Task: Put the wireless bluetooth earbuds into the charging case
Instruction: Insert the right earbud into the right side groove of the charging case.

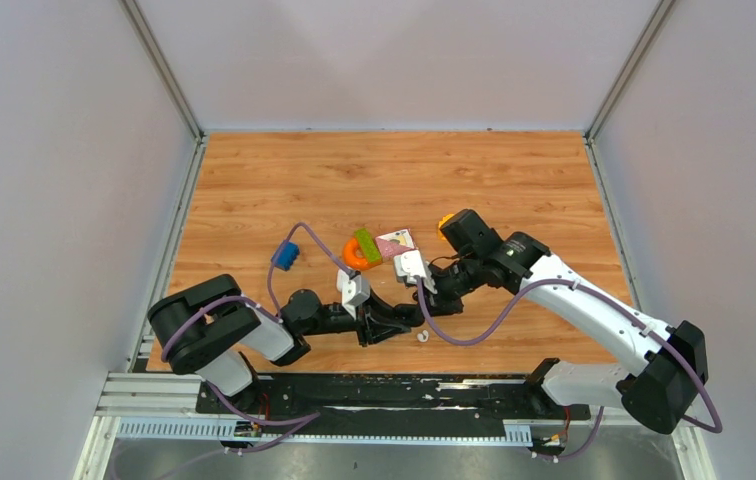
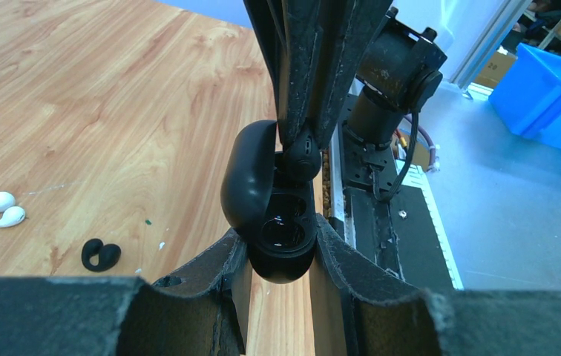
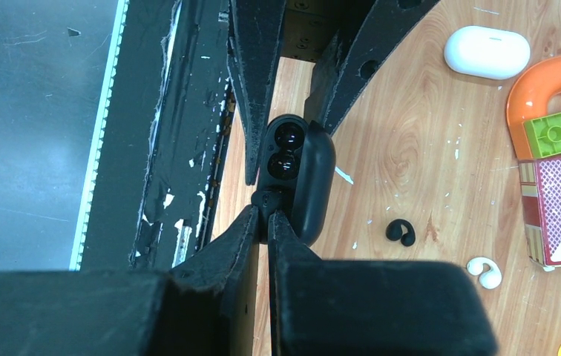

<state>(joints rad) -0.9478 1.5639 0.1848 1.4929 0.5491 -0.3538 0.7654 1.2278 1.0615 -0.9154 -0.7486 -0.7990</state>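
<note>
My left gripper (image 2: 281,248) is shut on the black charging case (image 2: 274,222), whose lid stands open to the left; its lower socket looks empty. My right gripper (image 3: 268,215) comes down onto the case from above, shut on a black earbud (image 2: 302,152) at the case's upper socket. Whether the bud sits in the socket or only touches it I cannot tell. On the wood to the left lie a loose black earbud (image 2: 100,254) and a white earbud (image 2: 1,210). Both grippers meet near the table's front edge (image 1: 409,315).
A closed white case (image 3: 487,52) lies on the wood. An orange ring (image 1: 354,255), a green brick (image 1: 367,246) and a patterned card box (image 1: 395,242) cluster mid-table. A blue block (image 1: 285,256) sits left, a yellow-orange object (image 1: 445,222) right. The black base rail (image 1: 384,392) runs close below.
</note>
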